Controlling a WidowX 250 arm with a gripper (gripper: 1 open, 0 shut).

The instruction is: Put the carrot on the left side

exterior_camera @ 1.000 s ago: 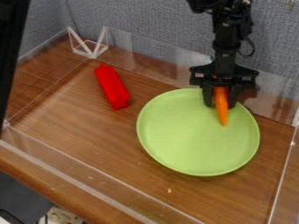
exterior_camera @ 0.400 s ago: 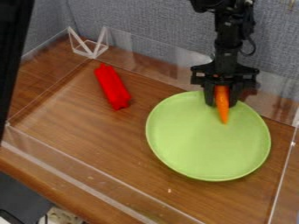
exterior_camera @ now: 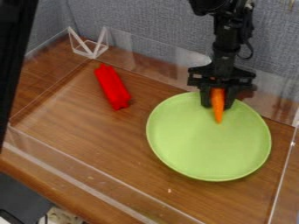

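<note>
Nearest to me, a clear wall is running along the front edge of the wooden surface [exterior_camera: 82, 131], with more clear walls enclosing its sides. Just past it, toward the right edge, a round green plate [exterior_camera: 208, 149] is lying flat; its bowl is holding nothing that rests on it. Toward the left side, a red block [exterior_camera: 112, 86] is lying on the wood, well apart from the plate. Over the plate's far rim, the black hand [exterior_camera: 219, 98] is pointing straight down, its jaws standing about half open and closing on the carrot [exterior_camera: 219, 105]. The carrot is hanging upright between them, its long axis vertical and its orange tip pointing down at the plate; its upper end is hidden inside the hand. Whether the tip is touching the plate, I cannot tell. In the far left corner, a small white wire frame [exterior_camera: 87, 41] is standing.
</note>
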